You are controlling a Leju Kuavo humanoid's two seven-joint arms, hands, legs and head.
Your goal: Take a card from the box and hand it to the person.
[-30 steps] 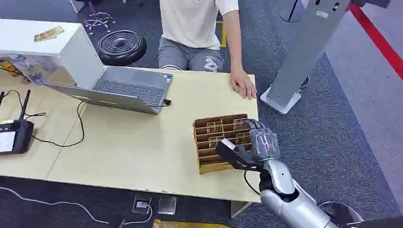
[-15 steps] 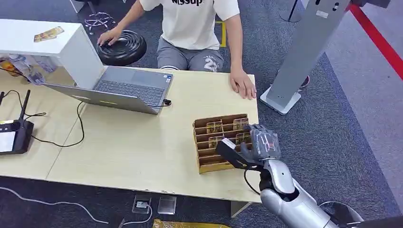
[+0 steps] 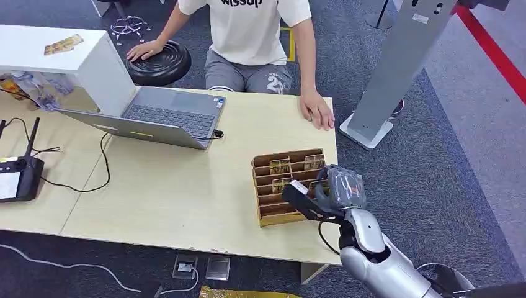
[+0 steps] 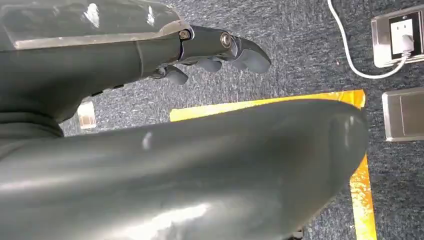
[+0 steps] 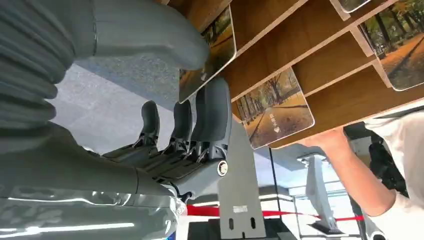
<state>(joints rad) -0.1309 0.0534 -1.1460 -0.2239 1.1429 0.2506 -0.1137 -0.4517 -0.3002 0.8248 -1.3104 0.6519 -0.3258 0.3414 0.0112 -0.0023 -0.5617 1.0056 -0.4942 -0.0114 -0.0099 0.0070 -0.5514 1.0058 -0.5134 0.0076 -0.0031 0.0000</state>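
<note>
An open grey laptop (image 3: 167, 117) sits on the pale wooden table (image 3: 180, 192), well away from the fingers, with a black cable (image 3: 99, 167) trailing from it toward a black router with antennas (image 3: 18, 174) at the table's left end. A white box-shaped shelf (image 3: 74, 59) stands behind the laptop. Beyond the table are a black round stool (image 3: 159, 61) and a slanted grey metal post (image 3: 403, 62) on dark carpet (image 3: 459, 161) crossed by a red stripe (image 3: 496, 53). A white floor socket (image 4: 397, 35) lies on the carpet.

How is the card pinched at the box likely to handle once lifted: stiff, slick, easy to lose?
The card looks thin and flat with no visible bend, so probably stiff and light. Its printed face shows a sheen, so it may be slick. The right hand pinches it between thumb and fingers near one edge, so it might pivot or slip while leaving the wooden box.
</note>
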